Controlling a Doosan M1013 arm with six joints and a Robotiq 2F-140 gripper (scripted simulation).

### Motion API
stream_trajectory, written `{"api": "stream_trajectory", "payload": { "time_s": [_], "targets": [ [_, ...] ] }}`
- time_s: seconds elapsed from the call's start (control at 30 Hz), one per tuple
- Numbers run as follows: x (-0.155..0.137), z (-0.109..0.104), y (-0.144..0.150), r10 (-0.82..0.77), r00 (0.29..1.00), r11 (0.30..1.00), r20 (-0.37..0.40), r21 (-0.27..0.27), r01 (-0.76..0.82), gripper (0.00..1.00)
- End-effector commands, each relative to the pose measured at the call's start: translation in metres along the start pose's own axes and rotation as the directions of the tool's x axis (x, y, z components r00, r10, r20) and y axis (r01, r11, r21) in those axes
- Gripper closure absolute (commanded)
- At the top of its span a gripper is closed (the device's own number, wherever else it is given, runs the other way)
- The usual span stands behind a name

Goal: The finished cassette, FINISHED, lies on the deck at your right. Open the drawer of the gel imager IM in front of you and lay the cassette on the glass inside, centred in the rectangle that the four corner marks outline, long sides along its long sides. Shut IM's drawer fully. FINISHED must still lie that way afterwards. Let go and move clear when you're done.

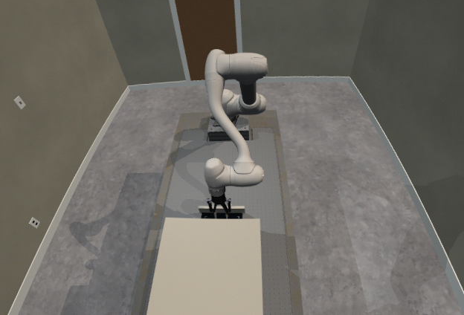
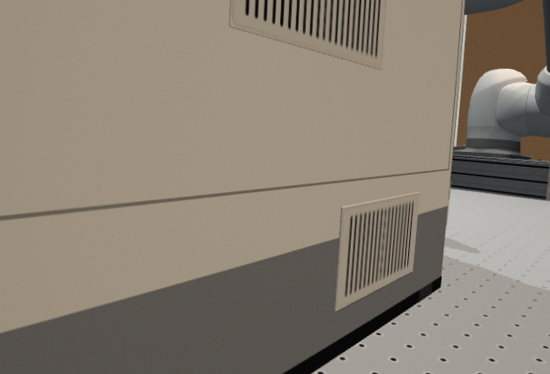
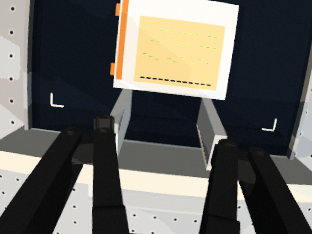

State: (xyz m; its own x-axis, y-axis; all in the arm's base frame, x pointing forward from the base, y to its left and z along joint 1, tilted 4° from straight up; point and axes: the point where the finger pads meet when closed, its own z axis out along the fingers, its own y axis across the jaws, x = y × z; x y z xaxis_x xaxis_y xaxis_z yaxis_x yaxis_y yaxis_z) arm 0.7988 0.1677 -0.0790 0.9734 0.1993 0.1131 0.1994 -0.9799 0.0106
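Observation:
The gel imager IM (image 1: pixel 213 267) (image 2: pixel 222 116) has its drawer (image 1: pixel 240 209) (image 3: pixel 165 181) open, cream front towards the arm. In the wrist view the cassette FINISHED (image 3: pixel 177 55), white with a yellow gel and orange strip, lies over the dark glass, its near edge roughly parallel to the line between the left corner mark (image 3: pixel 52 104) and the right corner mark (image 3: pixel 274 127). The far marks and the cassette's far left corner are out of view. My gripper (image 1: pixel 220 211) (image 3: pixel 165 107) is part open, with nothing between its fingers. Its tips are over the drawer's front part, close before the cassette's near edge.
The drawer's side wall (image 3: pixel 30 65) stands left of the glass, and the grey inner front wall (image 3: pixel 165 157) runs beneath my fingers in the wrist view. IM's large housing covers the drawer's rear in the top view. The perforated deck (image 2: pixel 488 317) surrounds IM.

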Motion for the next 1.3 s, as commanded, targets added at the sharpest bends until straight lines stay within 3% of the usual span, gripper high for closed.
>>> {"api": "stream_trajectory", "payload": {
  "time_s": [0.0,0.97,1.27],
  "targets": [
    [0.0004,-0.0001,-0.0001,0.0,1.0,1.0,0.0,0.0,0.0,0.54],
    [0.004,0.0005,-0.0001,0.0,1.0,1.0,0.0,0.0,0.0,0.54],
    [0.0056,-0.0087,-0.0001,0.0,1.0,1.0,0.0,0.0,0.0,0.54]
  ]
}}
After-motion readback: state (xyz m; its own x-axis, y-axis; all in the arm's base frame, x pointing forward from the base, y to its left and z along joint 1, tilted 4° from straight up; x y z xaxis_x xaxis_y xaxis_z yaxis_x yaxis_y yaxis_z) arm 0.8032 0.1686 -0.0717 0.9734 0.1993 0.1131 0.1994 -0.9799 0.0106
